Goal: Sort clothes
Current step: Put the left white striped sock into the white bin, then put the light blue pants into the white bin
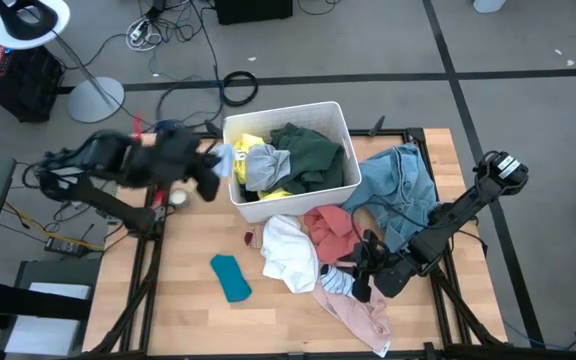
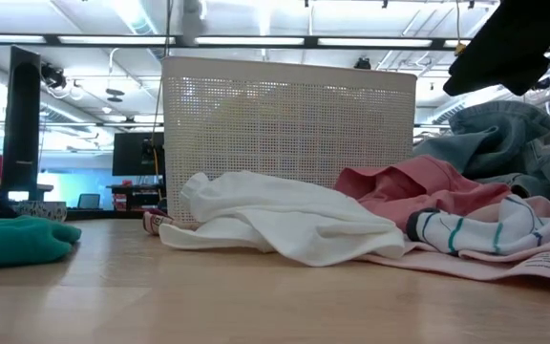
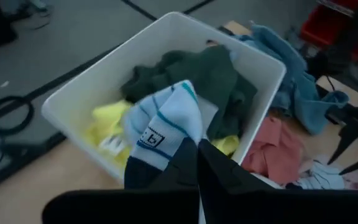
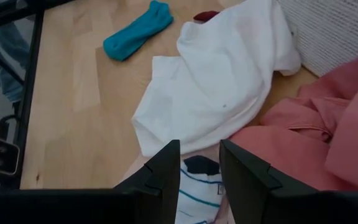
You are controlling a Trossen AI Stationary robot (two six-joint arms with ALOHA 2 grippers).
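Note:
My left gripper [image 1: 216, 172] is raised at the left rim of the white bin [image 1: 340, 120] and is shut on a pale blue sock [image 3: 163, 121] with teal stripes and a navy end. Dark green [image 1: 308, 150], yellow [image 1: 250, 145] and grey clothes lie in the bin. In front of the bin, a white garment [image 1: 290, 250], a salmon one [image 1: 330, 228] and a striped sock [image 4: 197, 190] rest on the table. My right gripper [image 4: 199, 167] hangs open above that striped sock, beside the white garment [image 4: 216, 81]. My left gripper pinches the pale blue sock between its two shut fingers [image 3: 219, 168], at the sock's lower part [image 3: 188, 146] beside its navy end [image 3: 138, 171]. The sock is lifted clear of the table, out in front of the fingers, over the bin's left rim [image 3: 79, 93].
A light blue denim garment [image 1: 403, 185] lies right of the bin, a pale pink one [image 1: 363, 315] at the near edge, a teal sock [image 1: 232, 276] alone on bare wood at the near left. A small maroon piece [image 1: 251, 238] lies by the bin's front wall.

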